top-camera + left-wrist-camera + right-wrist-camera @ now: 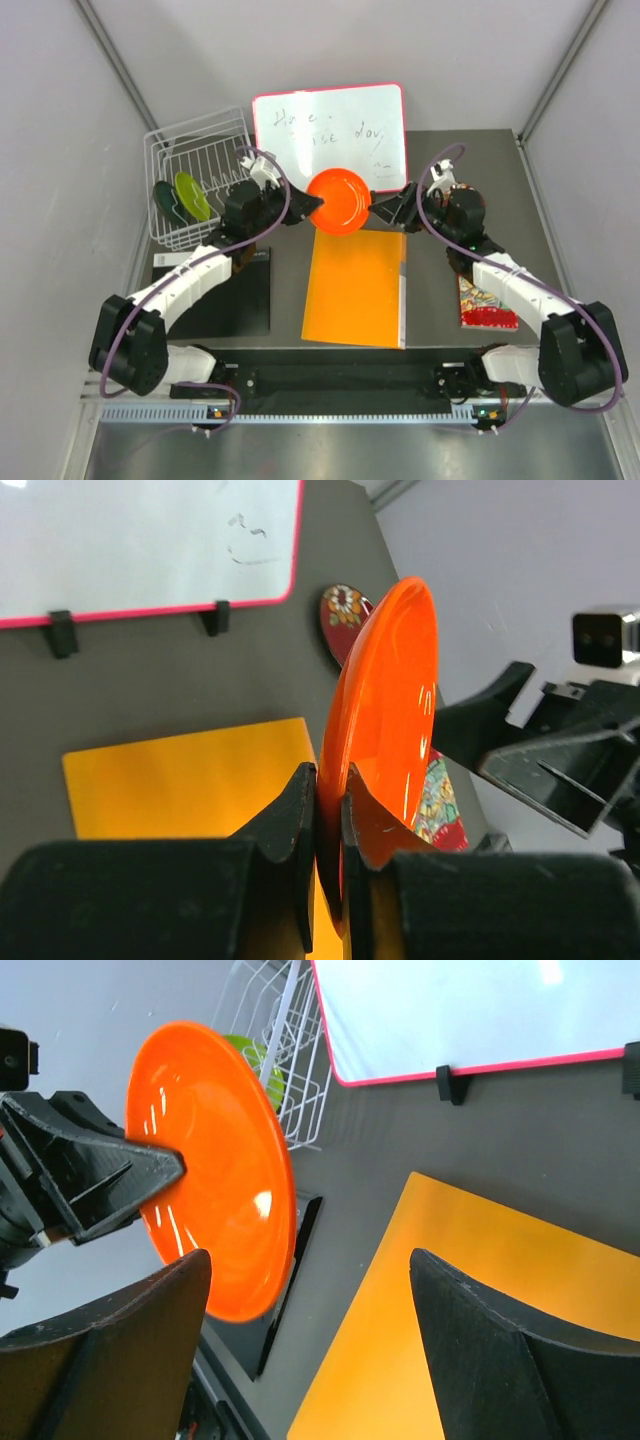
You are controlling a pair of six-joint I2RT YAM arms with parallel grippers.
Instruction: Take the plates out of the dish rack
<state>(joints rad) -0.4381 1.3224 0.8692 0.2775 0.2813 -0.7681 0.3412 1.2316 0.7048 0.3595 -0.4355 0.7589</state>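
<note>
My left gripper is clenched on the rim of the glossy, round orange plastic plate, held roughly flat in the air. My right gripper gapes wide beside it. The white wire dish rack holds the lime green plate and the dark teal plate upright.

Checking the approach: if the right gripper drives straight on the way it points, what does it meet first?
Most likely the orange plate, pinched at its rim by the left gripper. The open right gripper points at it, but off-centre, so one finger may touch first.
</note>
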